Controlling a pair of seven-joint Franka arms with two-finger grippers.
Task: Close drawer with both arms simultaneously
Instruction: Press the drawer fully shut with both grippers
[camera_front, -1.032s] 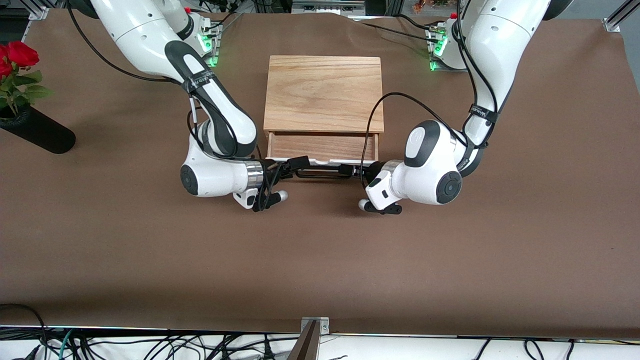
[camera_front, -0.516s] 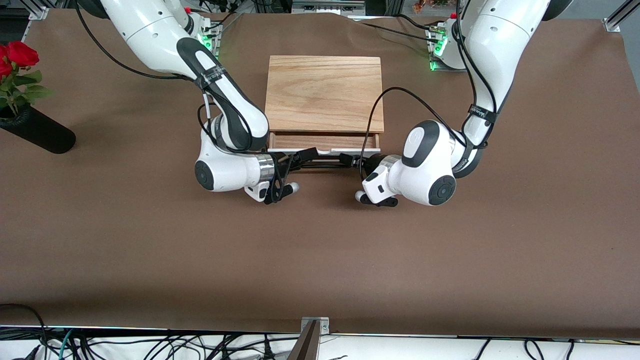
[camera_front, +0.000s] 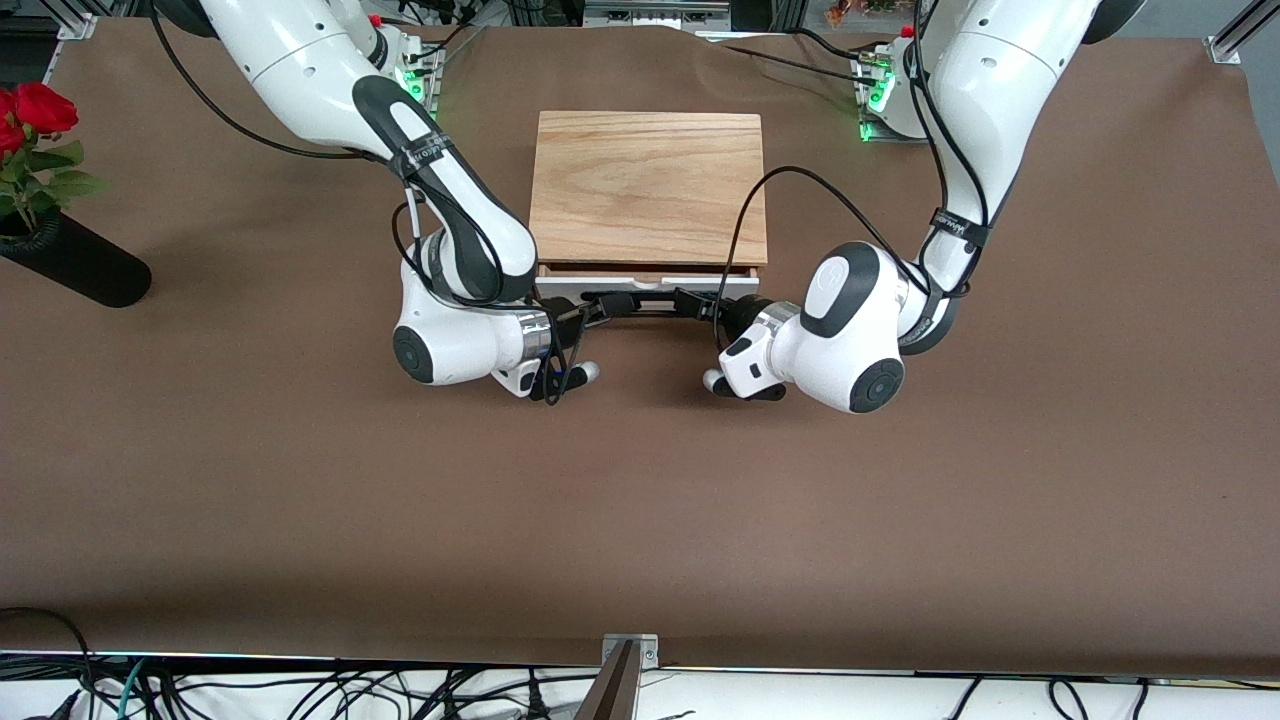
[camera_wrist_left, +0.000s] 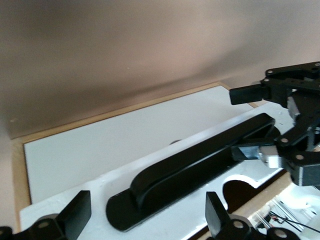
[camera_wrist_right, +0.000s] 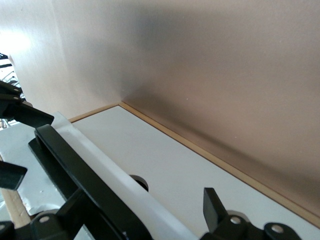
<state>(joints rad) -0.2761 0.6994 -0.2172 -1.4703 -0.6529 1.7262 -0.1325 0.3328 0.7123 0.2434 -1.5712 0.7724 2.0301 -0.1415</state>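
Observation:
The drawer (camera_front: 745, 285) is slid almost fully into the light oak box (camera_front: 648, 185); only its white front and a thin strip of tray show. Its black bar handle (camera_front: 645, 308) lies across the front. My right gripper (camera_front: 600, 303) and left gripper (camera_front: 692, 300) meet at the handle from either end, both pressed against the white front. In the left wrist view the open left gripper (camera_wrist_left: 147, 220) straddles one end of the handle (camera_wrist_left: 190, 165) on the white front (camera_wrist_left: 115, 140). In the right wrist view the open right gripper (camera_wrist_right: 145, 215) straddles the handle (camera_wrist_right: 75, 170).
A black vase (camera_front: 70, 262) with red roses (camera_front: 35, 108) lies near the right arm's end of the table. The brown table (camera_front: 640, 500) stretches wide between the drawer and the front camera. Cables hang from both wrists.
The drawer has slid from clearly open to almost shut in the box. Both grippers moved toward the box along with its front, still at the handle.

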